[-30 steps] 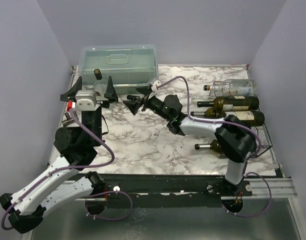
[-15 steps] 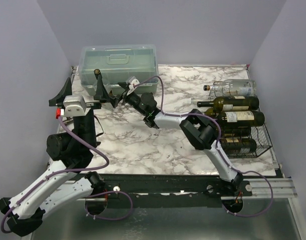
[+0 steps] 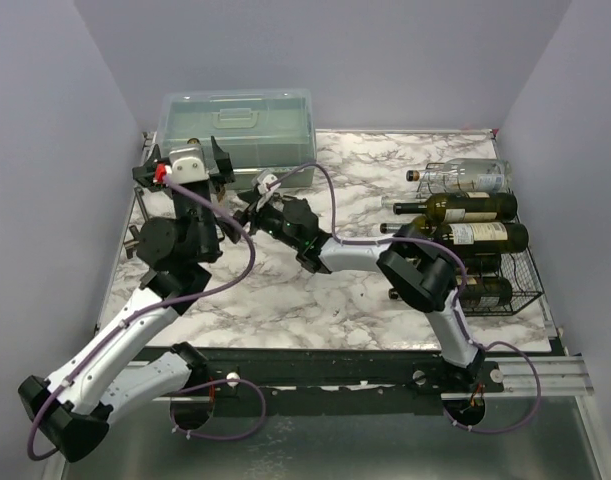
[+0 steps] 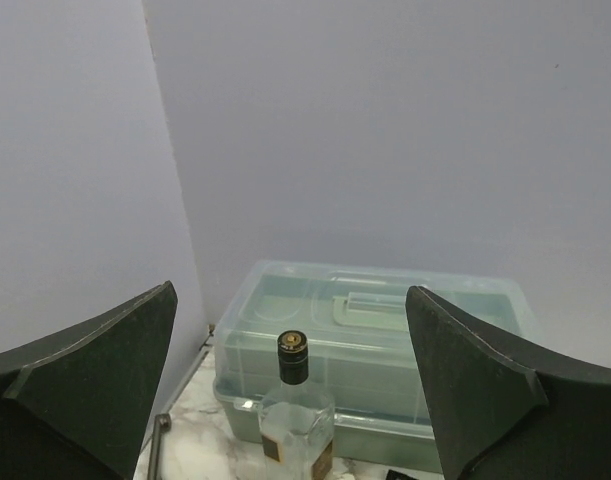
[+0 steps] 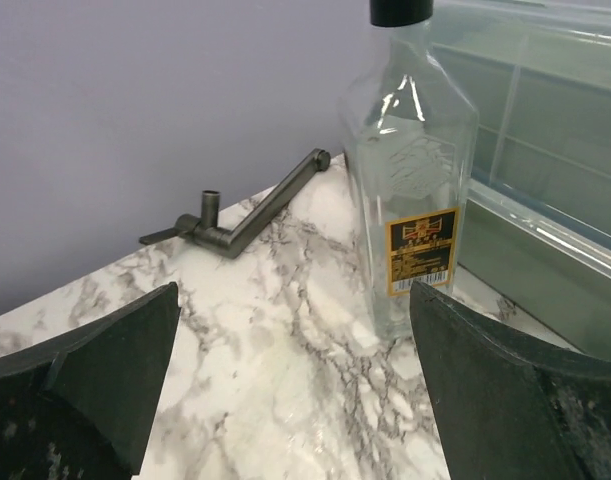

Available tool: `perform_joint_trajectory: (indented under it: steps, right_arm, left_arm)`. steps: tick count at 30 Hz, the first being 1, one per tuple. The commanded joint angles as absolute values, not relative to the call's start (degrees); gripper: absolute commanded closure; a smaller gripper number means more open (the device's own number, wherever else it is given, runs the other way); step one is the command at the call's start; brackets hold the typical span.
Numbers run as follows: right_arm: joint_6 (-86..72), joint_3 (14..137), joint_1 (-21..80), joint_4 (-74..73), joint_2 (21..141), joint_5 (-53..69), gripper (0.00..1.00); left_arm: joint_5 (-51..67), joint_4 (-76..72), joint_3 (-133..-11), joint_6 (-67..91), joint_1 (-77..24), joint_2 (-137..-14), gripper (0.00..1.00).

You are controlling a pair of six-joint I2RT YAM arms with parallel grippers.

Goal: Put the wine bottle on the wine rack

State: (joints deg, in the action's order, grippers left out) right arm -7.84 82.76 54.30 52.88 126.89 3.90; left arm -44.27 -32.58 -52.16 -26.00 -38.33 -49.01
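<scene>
fingers (image 4: 95, 370) of left gripper (image 4: 290, 300) noted spread wide, nothing pinched; dark, matte, wedge-shaped. right gripper (image 5: 295, 290) likewise spread wide and empty, same dull black wedges seen at both lower corners of its wrist view.

bottle (image 5: 410, 170) found upright on table (image 5: 265, 380), at far left corner, just in front of box (image 5: 545, 150). clear glass, flat-sided with rounded shoulders, black cap, small black-and-gold label low on one face. seen ahead of both grippers, framed between each pair of fingers, touched by neither. in top view it is hidden behind left gripper.

box recorded as translucent grey-green plastic, rectangular, moulded handle recessed in lid.

table surface: white marble pattern with grey veins, glossy.

grey metal rod (image 5: 255, 210) with a short upright stub lies flat near left wall, beside bottle, apart from it.

rack (image 3: 520, 275) noted at right edge of table, well apart from bottle: thin black wire. racked bottles (image 3: 455, 208) lie on their sides, necks pointing left; topmost is clear glass, those below dark green.
</scene>
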Motion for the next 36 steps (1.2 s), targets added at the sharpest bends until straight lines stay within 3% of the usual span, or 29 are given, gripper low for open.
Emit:
perform_joint_trajectory:
  steps: [1, 8, 18, 31, 36]
  right_arm:
    - [-10.01, 76.09, 55.61, 49.35, 117.33, 4.67, 0.00]
    - [-9.84, 62.51, 56.10, 51.15, 107.83, 1.90, 0.00]
    - [-5.69, 54.09, 56.04, 46.85, 99.04, -0.38, 0.00]
    - [-4.06, 54.05, 56.07, 43.25, 98.53, -0.75, 0.00]
    - [-4.11, 54.90, 56.07, 42.46, 99.19, -0.66, 0.00]
  left_arm:
    - [-46.37, -25.62, -56.07, -19.44, -33.72, -53.52, 0.01]
    - [-47.10, -14.99, -63.38, -8.31, -22.82, -62.35, 0.01]
    - [-42.63, -6.07, -70.28, -0.31, -12.25, -74.31, 0.01]
    - [-29.01, -0.09, -77.77, 5.07, -6.17, -84.94, 0.02]
    - [-24.01, 3.02, -79.54, 6.42, -5.46, -87.81, 0.08]
